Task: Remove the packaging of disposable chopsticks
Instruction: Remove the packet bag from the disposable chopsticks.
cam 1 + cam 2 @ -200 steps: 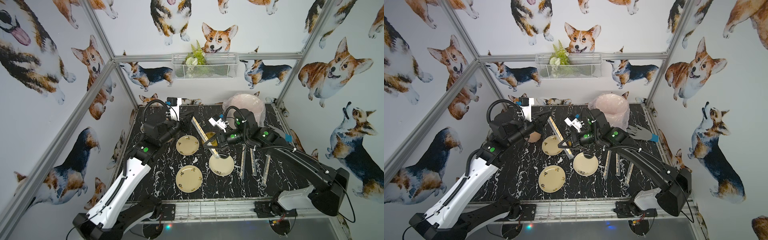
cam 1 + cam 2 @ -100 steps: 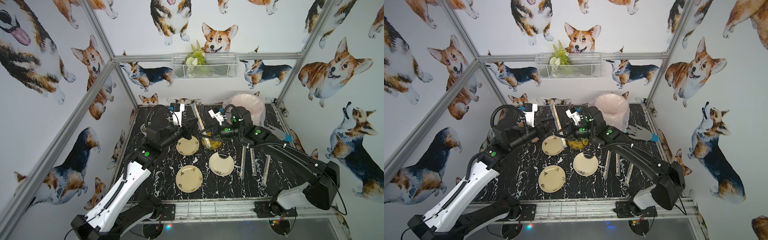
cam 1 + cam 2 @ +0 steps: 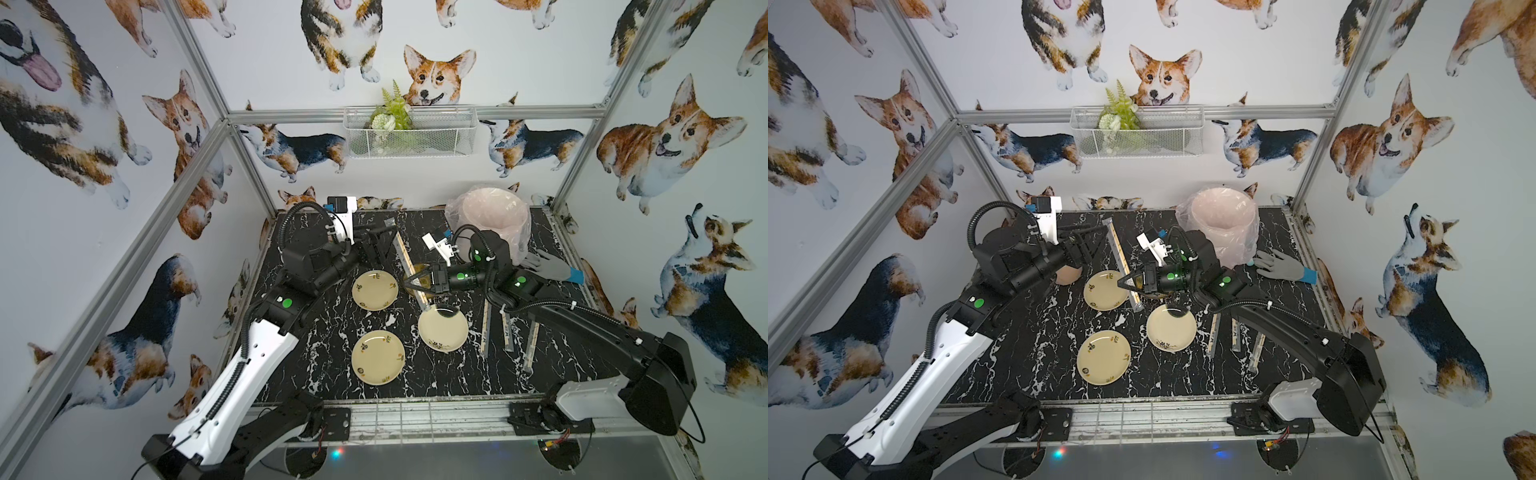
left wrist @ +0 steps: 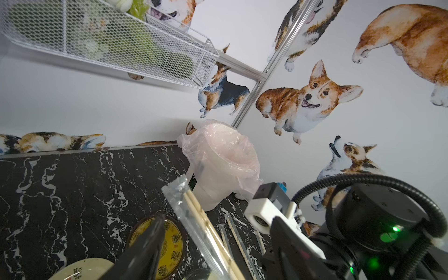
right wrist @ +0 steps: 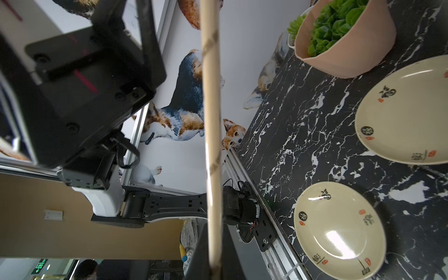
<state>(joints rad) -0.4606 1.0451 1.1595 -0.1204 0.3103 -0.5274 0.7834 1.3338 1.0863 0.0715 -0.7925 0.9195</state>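
The pale wooden chopsticks are cut off at two edges of my right wrist view, and their clear plastic sleeve runs out of my left wrist view. My right pincer covers most of a yellow round dish with dark pattern. In both top views the sleeve's print is too small to read.

The setting is a robotics laboratory test cell: an aluminium-profile frame and corgi-print panels enclose the marble-pattern tabletop beneath the left gripper and right gripper.
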